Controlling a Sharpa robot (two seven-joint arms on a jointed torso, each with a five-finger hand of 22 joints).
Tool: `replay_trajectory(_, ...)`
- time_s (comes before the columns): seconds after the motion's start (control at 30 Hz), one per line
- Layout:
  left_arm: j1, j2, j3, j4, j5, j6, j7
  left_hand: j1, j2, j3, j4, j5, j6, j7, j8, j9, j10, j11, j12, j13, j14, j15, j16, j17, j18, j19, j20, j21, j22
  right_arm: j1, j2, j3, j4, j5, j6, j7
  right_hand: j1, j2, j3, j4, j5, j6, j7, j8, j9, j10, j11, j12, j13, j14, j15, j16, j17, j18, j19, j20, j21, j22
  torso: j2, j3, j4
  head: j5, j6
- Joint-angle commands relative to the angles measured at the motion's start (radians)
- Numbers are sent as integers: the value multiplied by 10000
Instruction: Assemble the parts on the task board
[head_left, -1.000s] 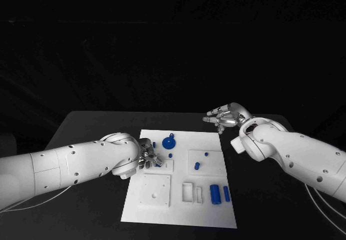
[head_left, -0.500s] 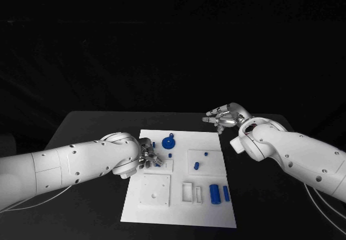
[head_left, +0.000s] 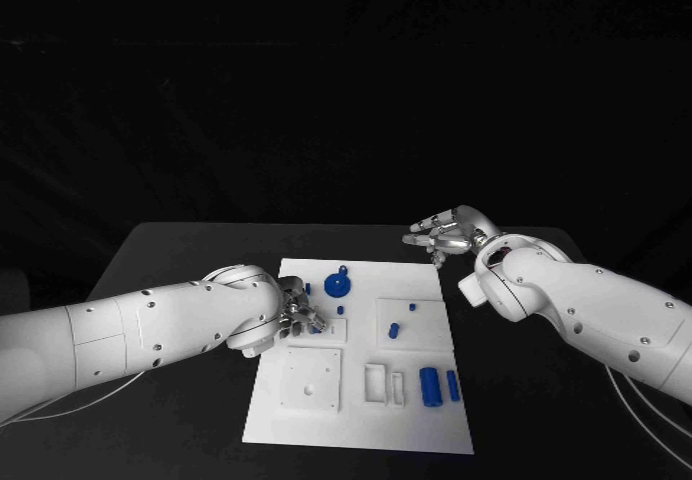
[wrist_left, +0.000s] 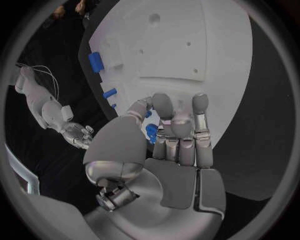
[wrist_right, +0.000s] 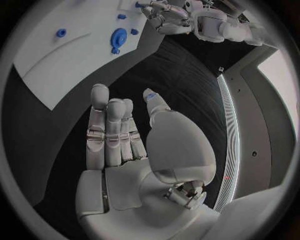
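The task board (head_left: 361, 400) lies in the middle of the black surface (head_left: 188, 250), its long side running from six toward twelve o'clock in the head view. The left hand (head_left: 296, 315) sits over the board's nine o'clock edge, and the left wrist view shows its fingers (wrist_left: 181, 125) curled in toward the thumb with a small blue part (wrist_left: 150, 132) pinched between them, so this hand grips that piece just above the white plate. The right hand (head_left: 450, 235) hovers off the board, past its one o'clock corner above the dark surface; in the right wrist view its fingers (wrist_right: 109, 125) stand straight and close together, the thumb apart from them, and nothing lies in its palm, so it holds nothing.

On the board, a round blue gear-like part (head_left: 338, 288) rests toward twelve o'clock, with a small blue peg (head_left: 340, 311) just below it. A raised white square (head_left: 411, 322) at the board's three o'clock side carries two little blue pegs (head_left: 392, 329). Toward five o'clock, two blue cylinders (head_left: 430, 387) lie side by side, close but apart, beside a narrow white slotted block (head_left: 376, 384). At seven o'clock lies a white square plate (head_left: 312, 380) with small holes.
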Motion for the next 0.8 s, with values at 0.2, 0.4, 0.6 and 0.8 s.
replay_trajectory(0.2, -34, 79, -10, 5, 17, 134, 131, -16, 191, 859, -873, 19, 1588, -1010, 50, 38, 114, -278, 5, 68, 49, -17, 26, -14, -54, 54, -8, -12, 208, -21, 20, 6, -7, -108, 192, 10, -35, 15, 54, 10, 37, 17, 33, -28, -7, -51, 10, 31, -13, -96, -5, 59, -12, 89, 117, 5, -45, 109, 2, -3, 0, -28, 12)
replay_trajectory(0.4, -34, 66, -8, 12, 20, 34, 140, 77, 216, 809, -781, -123, 1500, -990, 49, 71, 120, -267, -81, 4, 11, -21, -77, -192, -57, 46, -15, -42, 204, -27, 17, 6, -10, -109, 196, 13, -35, 15, 54, 10, 37, 17, 33, -28, -7, -51, 10, 31, -13, -96, -5, 59, -12, 89, 117, 5, -45, 109, -2, -11, 2, -42, 29)
replay_trajectory(0.6, -33, 90, -6, -15, 36, 127, 140, 213, 239, 762, -711, -416, 1462, -983, 48, 108, 121, -264, -98, -53, 3, -19, -110, -268, -67, 48, -16, -78, 202, -32, 26, 6, -13, -109, 226, 6, -35, 15, 54, 10, 37, 17, 33, -28, -7, -51, 10, 31, -13, -96, -5, 59, -12, 89, 117, 5, -45, 109, 1, -12, -5, -50, 46)
replay_trajectory(0.8, -31, 70, -3, -31, 193, 369, 135, 304, 255, 731, -595, -516, 1378, -958, 37, 80, 121, -245, -166, -132, -72, -1, -190, -456, -64, 28, 1, -129, 201, -35, 38, 6, -28, -109, 250, 0, -56, 21, 59, 14, 48, 8, 36, -30, -8, -56, 12, 34, -17, -99, -3, 63, -16, 88, 128, 5, -70, 119, 4, -11, -5, -75, 57)
